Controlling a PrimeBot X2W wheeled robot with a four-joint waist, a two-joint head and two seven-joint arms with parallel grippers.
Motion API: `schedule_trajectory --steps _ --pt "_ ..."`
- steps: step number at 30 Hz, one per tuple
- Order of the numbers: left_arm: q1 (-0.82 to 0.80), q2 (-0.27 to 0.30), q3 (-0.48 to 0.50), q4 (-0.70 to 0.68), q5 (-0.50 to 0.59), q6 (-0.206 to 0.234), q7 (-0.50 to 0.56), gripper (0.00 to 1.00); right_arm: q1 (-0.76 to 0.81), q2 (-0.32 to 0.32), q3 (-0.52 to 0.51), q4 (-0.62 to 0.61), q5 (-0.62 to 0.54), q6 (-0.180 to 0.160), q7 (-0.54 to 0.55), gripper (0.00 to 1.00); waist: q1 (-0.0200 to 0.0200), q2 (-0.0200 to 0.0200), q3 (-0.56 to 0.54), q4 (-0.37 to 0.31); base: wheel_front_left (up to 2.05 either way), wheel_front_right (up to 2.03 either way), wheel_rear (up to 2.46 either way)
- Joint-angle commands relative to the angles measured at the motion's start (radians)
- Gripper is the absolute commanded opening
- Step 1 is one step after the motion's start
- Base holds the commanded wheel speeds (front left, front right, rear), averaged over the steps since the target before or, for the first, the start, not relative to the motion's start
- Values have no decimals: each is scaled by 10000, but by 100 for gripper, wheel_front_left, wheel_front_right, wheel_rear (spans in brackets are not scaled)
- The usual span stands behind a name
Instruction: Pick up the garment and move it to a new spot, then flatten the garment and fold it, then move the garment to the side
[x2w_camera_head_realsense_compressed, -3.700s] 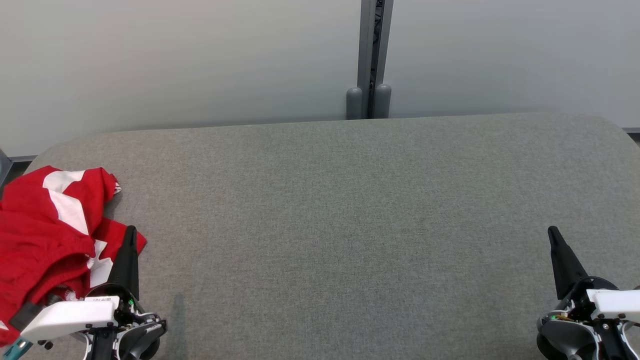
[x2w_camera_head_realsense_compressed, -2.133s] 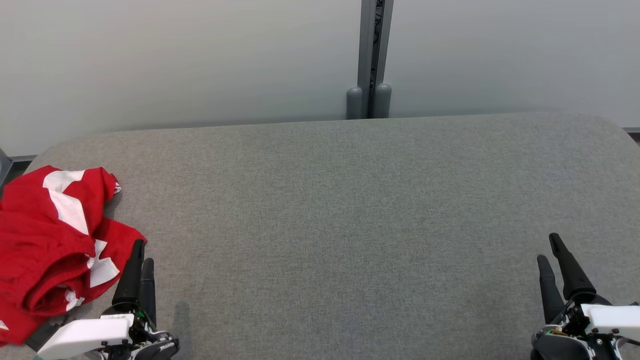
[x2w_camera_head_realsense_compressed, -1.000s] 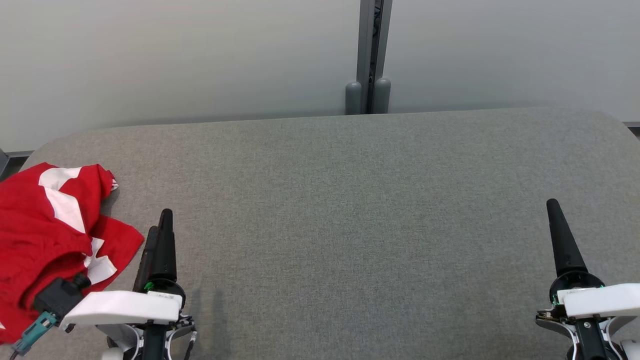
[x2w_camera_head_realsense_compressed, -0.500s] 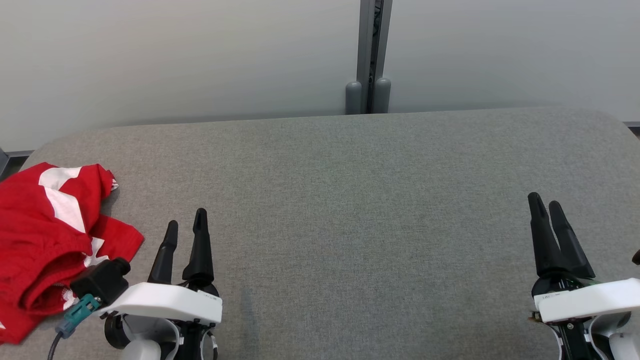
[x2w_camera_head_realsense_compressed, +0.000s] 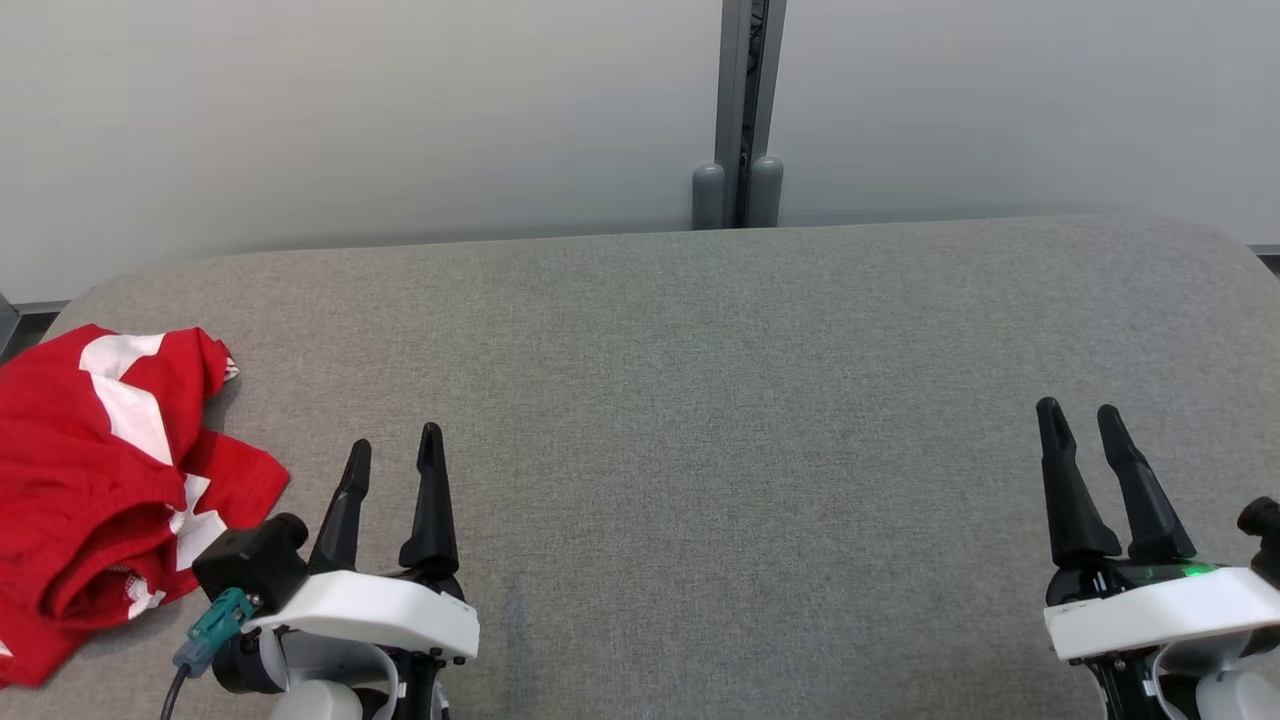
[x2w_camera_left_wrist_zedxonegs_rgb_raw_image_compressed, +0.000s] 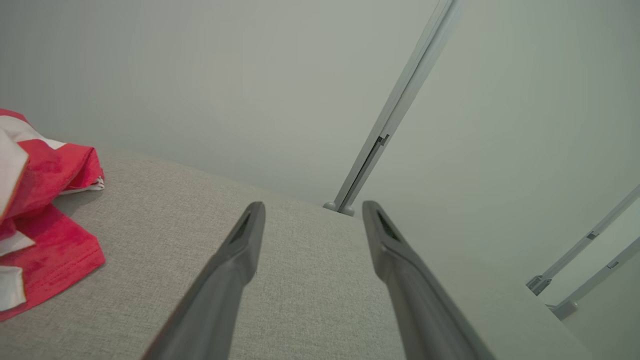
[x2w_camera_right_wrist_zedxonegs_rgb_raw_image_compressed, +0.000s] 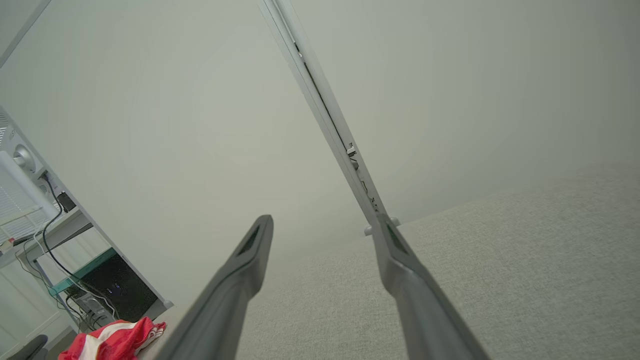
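Observation:
The garment (x2w_camera_head_realsense_compressed: 100, 490), red with white patches, lies crumpled at the left edge of the grey padded table (x2w_camera_head_realsense_compressed: 700, 400). My left gripper (x2w_camera_head_realsense_compressed: 393, 452) is open just to its right, apart from the cloth, holding nothing. In the left wrist view the garment (x2w_camera_left_wrist_zedxonegs_rgb_raw_image_compressed: 45, 220) lies left of the gripper (x2w_camera_left_wrist_zedxonegs_rgb_raw_image_compressed: 311, 211), whose two dark fingers stand apart over bare table. My right gripper (x2w_camera_head_realsense_compressed: 1078, 418) is open at the table's near right, far from the cloth. In the right wrist view the gripper (x2w_camera_right_wrist_zedxonegs_rgb_raw_image_compressed: 322, 222) is spread and the garment (x2w_camera_right_wrist_zedxonegs_rgb_raw_image_compressed: 112, 340) shows small at lower left.
A pale wall with a grey vertical post (x2w_camera_head_realsense_compressed: 742, 110) stands behind the table. The table's rounded far corners show at left and right. In the right wrist view a desk with cables and equipment (x2w_camera_right_wrist_zedxonegs_rgb_raw_image_compressed: 50, 230) stands beyond the table's left end.
The left gripper came off the garment and moved right and forward; both grippers turned so their open fingers show side by side. The garment stays in its place at the left.

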Motion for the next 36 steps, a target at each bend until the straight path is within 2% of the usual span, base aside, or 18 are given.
schedule_trajectory --steps 1,36 --pt "-300 57 -52 -92 292 79 -113 100 -75 -118 34 -76 -307 15 -142 100 0 0 2 5 0 0 0" --pt "-327 85 -832 -149 3048 733 -875 100 -13 -300 277 -356 -3036 20 -900 100 0 0 4 20 0 0 0"
